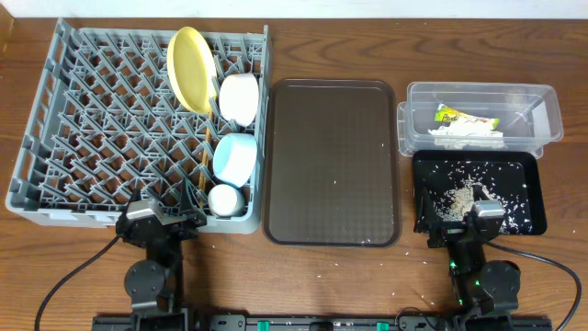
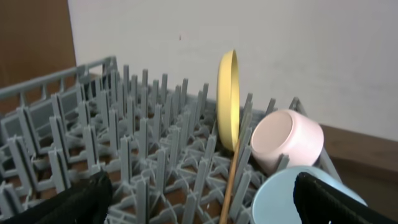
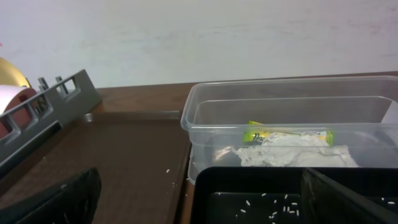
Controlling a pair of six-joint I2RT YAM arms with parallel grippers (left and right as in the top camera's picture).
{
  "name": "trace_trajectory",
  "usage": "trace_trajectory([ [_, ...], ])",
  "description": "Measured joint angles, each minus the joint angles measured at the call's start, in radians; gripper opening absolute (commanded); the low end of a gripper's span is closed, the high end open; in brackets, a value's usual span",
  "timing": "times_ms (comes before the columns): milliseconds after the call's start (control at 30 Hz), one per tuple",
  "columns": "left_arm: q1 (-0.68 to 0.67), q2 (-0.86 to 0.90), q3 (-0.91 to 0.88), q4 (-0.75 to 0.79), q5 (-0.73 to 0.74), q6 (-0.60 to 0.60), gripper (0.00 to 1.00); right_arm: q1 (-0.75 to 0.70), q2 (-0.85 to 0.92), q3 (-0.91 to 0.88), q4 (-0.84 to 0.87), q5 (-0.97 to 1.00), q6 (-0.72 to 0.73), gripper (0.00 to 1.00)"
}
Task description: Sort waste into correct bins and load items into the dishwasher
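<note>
The grey dish rack [image 1: 92, 119] holds the upright yellow plate [image 1: 188, 69], the white bowl [image 1: 239, 97], the light blue bowl [image 1: 235, 156], the small white cup [image 1: 225, 199] and the wooden chopsticks [image 1: 200, 175]. My left gripper [image 1: 175, 219] is open and empty at the rack's front edge. In the left wrist view the plate [image 2: 227, 99], white bowl [image 2: 289, 140], blue bowl [image 2: 280, 196] and a chopstick [image 2: 231, 180] lie ahead of it. The clear tub [image 1: 542, 106] holds the wrapper [image 1: 459, 117] and crumpled paper [image 1: 469, 136]. The black tray [image 1: 533, 184] holds rice [image 1: 459, 198]. My right gripper [image 1: 478, 225] is open and empty at its front edge.
The dark brown serving tray [image 1: 331, 161] lies between the rack and the bins, with a few rice grains on it. The right wrist view shows it [image 3: 112, 162] left of the tub [image 3: 205, 112] and black tray [image 3: 249, 180]. A few grains lie on the table.
</note>
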Motion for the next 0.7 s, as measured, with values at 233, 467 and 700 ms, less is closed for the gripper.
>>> trace_trajectory([
  [233, 0.000, -0.005, -0.009, -0.043, 0.000, 0.000, 0.93, 0.000, 0.000, 0.000, 0.000, 0.000, 0.000, 0.99],
  [467, 0.000, -0.007, -0.001, -0.087, 0.019, 0.000, 0.93, 0.000, 0.000, 0.000, 0.000, 0.000, 0.000, 0.99],
  [700, 0.000, -0.007, 0.001, -0.088, 0.022, 0.000, 0.93, 0.000, 0.000, 0.000, 0.000, 0.000, 0.000, 0.99],
])
